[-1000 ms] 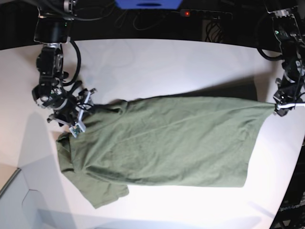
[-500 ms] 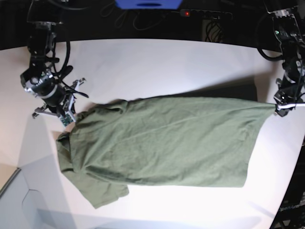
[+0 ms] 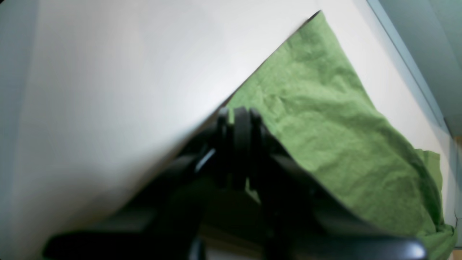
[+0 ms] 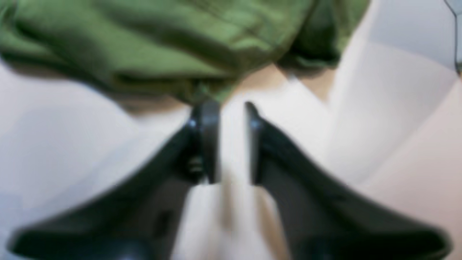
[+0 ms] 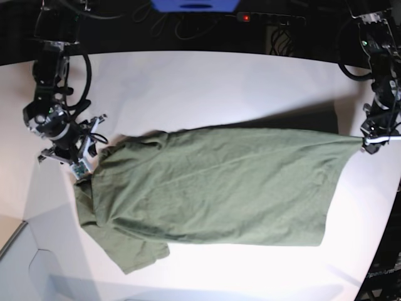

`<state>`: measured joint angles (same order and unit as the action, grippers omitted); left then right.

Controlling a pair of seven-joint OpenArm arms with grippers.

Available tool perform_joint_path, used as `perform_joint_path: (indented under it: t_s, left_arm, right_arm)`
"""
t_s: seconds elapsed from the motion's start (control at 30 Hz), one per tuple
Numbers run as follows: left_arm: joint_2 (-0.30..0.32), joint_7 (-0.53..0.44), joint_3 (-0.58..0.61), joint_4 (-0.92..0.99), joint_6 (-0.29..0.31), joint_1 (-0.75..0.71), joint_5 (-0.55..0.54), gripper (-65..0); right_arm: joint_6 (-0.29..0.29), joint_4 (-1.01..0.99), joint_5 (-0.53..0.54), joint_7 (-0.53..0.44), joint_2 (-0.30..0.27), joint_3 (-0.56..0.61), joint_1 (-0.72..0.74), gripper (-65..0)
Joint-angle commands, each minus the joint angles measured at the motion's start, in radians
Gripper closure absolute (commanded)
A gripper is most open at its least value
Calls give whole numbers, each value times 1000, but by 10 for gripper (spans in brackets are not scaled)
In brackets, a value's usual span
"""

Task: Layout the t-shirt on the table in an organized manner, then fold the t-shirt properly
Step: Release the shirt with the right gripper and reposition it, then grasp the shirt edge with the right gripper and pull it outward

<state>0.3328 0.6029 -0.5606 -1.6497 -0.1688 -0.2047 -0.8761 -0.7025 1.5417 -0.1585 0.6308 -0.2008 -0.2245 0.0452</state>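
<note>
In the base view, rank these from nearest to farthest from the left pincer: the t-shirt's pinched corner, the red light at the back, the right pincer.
1. The t-shirt corner, clamped in the left pincer at the view's right edge.
2. The red light, behind the table, top centre.
3. The right pincer, far across at the view's left, by the shirt's other end.

the t-shirt (image 5: pixel 213 185) is soft matt olive-green cloth, finely creased, with a slightly rough woven look in the left wrist view. the table (image 5: pixel 207 88) is a smooth white top with a faint sheen. the right gripper (image 4: pixel 231 115) fingers look like dark, slightly glossy plastic.
</note>
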Motion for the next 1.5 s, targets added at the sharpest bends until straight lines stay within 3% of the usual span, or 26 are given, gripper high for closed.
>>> perform_joint_path:
  t_s: [0.0,0.07,0.13,0.47,0.7,1.03,1.23,1.47]
  left_arm:
    - [16,-14,-6,-20,-5,7,-12,-1]
    - [15,-14,-6,-20,-5,6,-13,-1]
    - [15,-14,-6,-20,-5,4,-13,-1]
    - [-4,-14,-6,-20,-5,7,-12,-1]
    - [-4,-13,-28,-20,-5,3,-12,-1]
    - [-4,-13,-34,-20,-5,1,-12,-1]
    - [-4,-13,-34,-20,-5,6,-12,-1]
    - [-2,-13,-34,-20,-5,7,-12,-1]
  right_arm:
    - [4,-13,10,-19,-13,-3,38,-269]
    - [4,-47,10,-19,-27,-5,66,-345]
    - [4,-59,10,-19,-33,-3,77,-365]
    - [4,-82,10,-19,-55,162,80,-365]
    - [4,-211,10,-19,-79,184,138,-365]
    - [4,-243,10,-19,-153,287,157,-365]
    - [4,-244,10,-18,-213,426,160,-365]
    - [4,-261,10,131,-254,597,216,-363]
